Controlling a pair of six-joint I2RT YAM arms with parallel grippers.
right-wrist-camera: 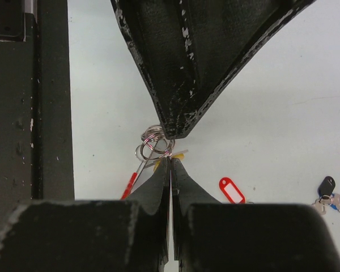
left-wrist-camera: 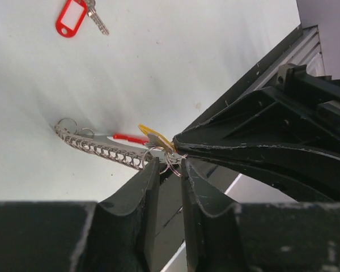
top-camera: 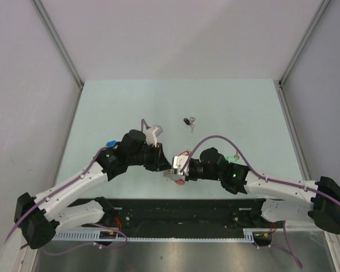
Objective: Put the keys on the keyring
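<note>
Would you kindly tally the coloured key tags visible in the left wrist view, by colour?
red tag: 2
yellow tag: 1
Total: 3

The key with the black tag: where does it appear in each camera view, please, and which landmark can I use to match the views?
Top external: the black-tagged key lies slightly above the picture's centre.
Left wrist: it is not in this view.
Right wrist: it is at the lower right edge.
Shared landmark: the bunch of small wire rings, visible in all three views.
</note>
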